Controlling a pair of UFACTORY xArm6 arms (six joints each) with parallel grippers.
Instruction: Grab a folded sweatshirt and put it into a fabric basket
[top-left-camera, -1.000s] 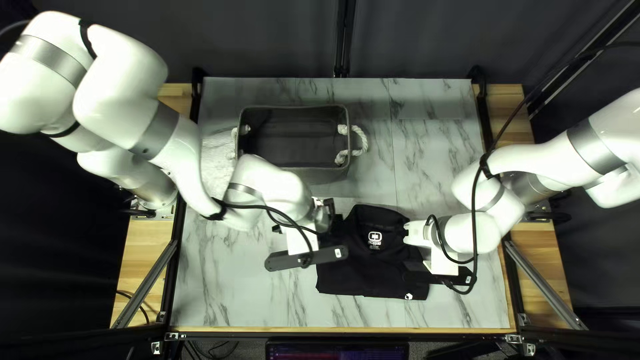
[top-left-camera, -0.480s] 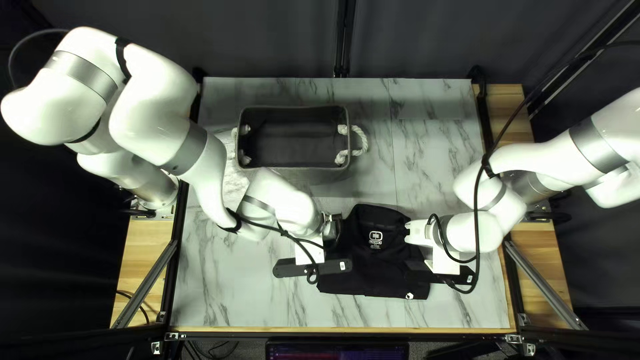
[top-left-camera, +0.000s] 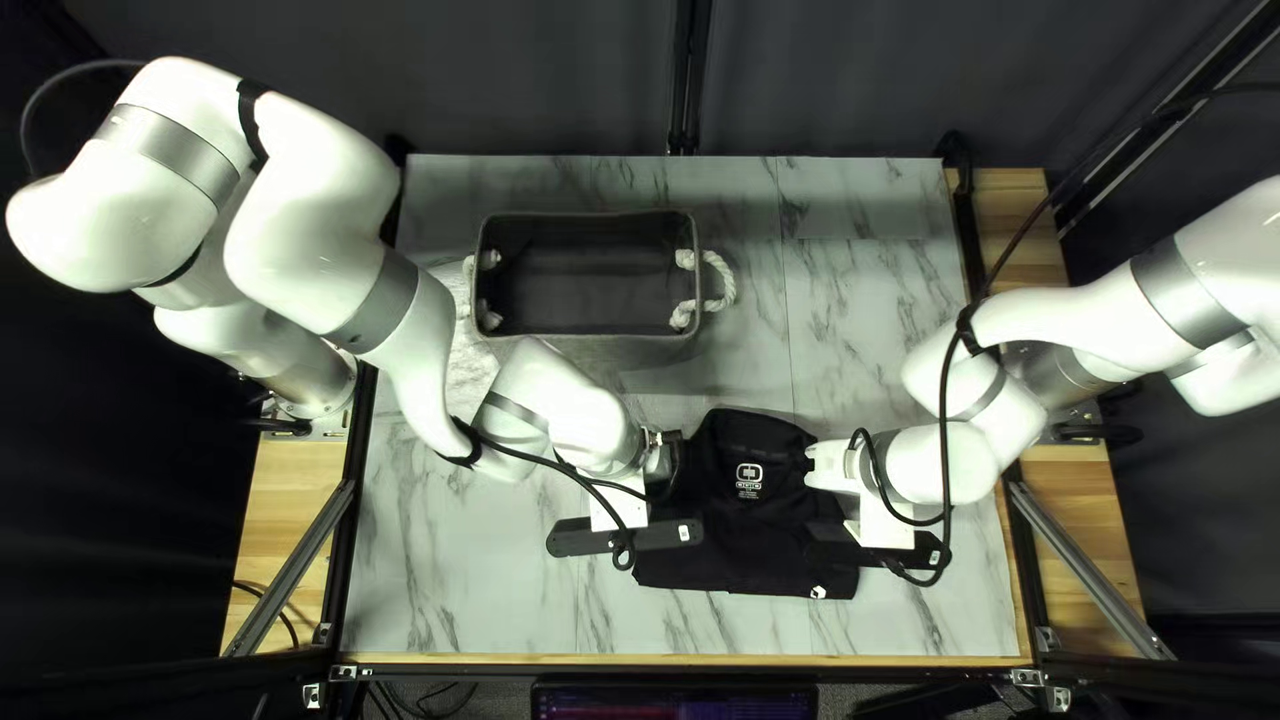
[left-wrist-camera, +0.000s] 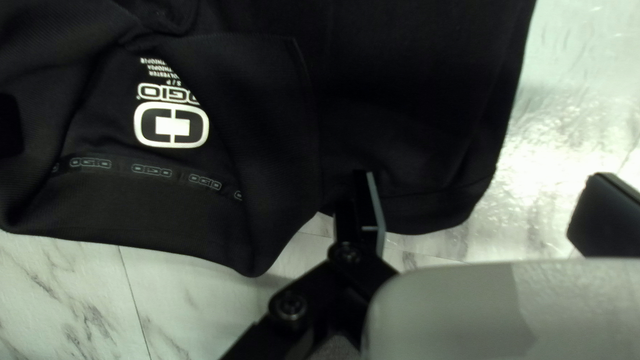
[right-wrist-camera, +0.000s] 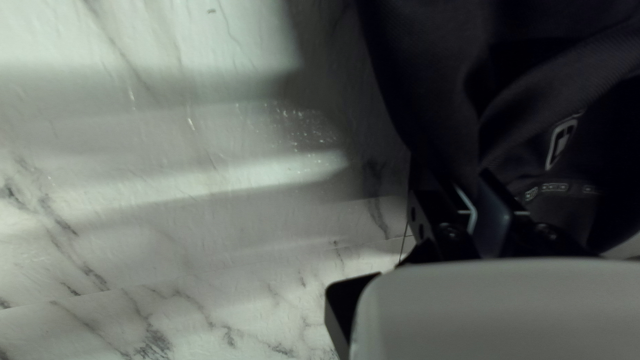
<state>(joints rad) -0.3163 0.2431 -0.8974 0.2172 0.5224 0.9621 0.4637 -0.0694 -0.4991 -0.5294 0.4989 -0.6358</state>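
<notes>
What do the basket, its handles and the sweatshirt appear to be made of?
Basket: probably fabric, matte grey, judging by its shineless, slightly uneven walls.
Handles: off-white rope, possibly cotton, showing twisted strands.
Sweatshirt: dull black cloth, perhaps knit, with soft folds and fine ribbing; the fibre is unclear.

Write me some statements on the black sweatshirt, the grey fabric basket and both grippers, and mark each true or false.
1. The folded black sweatshirt lies on the marble-patterned table. True.
2. The grey fabric basket has white rope handles. True.
3. The basket stands nearer the table's near edge than the sweatshirt does. False: the basket is nearer the far edge.
4. The left gripper is shut on the sweatshirt. False: its fingers stand wide apart.
5. The right gripper has cloth of the sweatshirt between its fingers. True.
6. The sweatshirt hangs over the basket's rim. False: it lies apart from the basket.
</notes>
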